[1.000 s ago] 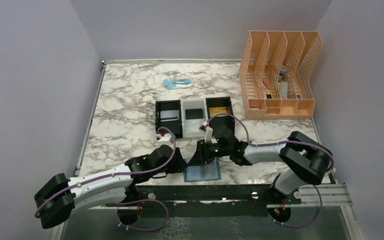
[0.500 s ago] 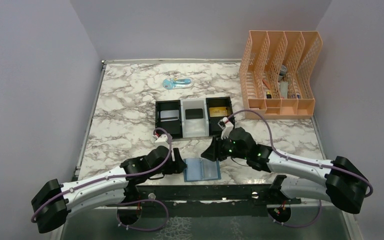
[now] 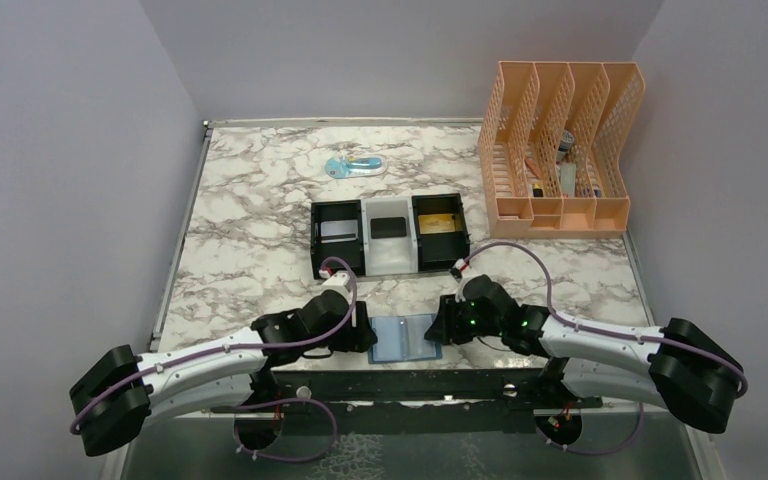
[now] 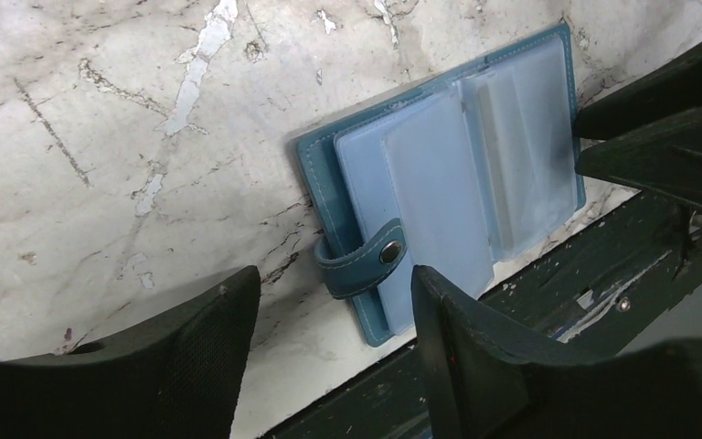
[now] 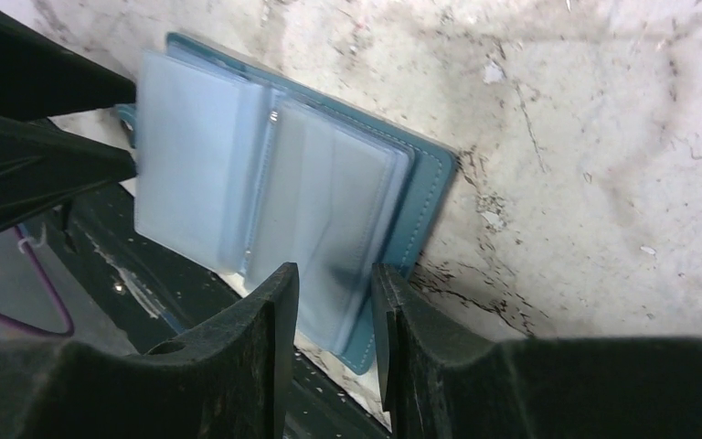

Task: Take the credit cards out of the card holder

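Card holder point(image 3: 403, 339) lies open, sleeves up, at the table's near edge. Over the last second the right gripper point(image 3: 442, 330) has swung from above it down to its right edge, fingers narrowly apart. The left gripper point(image 3: 360, 338), at its left, has spread wider around the strap point(image 4: 366, 265). With both grippers flanking the holder, card extraction appears complete. The tray point(image 3: 316, 262) stands just beyond.
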You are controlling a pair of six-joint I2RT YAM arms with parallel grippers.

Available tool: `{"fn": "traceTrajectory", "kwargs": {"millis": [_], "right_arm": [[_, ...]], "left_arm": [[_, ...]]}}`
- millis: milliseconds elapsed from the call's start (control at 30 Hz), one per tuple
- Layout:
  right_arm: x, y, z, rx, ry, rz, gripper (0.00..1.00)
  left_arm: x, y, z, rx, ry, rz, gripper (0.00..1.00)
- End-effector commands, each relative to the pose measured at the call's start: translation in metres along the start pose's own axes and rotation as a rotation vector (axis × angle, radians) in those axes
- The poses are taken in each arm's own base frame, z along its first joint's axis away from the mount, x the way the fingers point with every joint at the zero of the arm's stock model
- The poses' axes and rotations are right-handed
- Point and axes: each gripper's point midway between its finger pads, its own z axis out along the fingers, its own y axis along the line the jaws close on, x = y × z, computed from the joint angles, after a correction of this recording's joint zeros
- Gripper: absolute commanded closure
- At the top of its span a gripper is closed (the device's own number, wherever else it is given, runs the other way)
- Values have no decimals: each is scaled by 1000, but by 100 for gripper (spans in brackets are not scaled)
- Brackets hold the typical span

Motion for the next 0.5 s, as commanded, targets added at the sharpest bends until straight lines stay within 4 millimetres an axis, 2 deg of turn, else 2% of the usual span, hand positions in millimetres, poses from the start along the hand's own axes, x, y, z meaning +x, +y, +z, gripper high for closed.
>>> {"fn": "traceTrajectory", "kwargs": {"millis": [0, 267, 467], "right_arm": [[7, 2, 6, -28, 19, 6, 65], [4, 4, 9, -27, 24, -3, 68], [-12, 9, -4, -6, -29, -21, 65]], "left_arm": [[-2, -15, 0, 55, 15, 44, 38], [2, -5, 6, 13, 22, 34, 54], [4, -2, 8, -2, 23, 29, 59]]}}
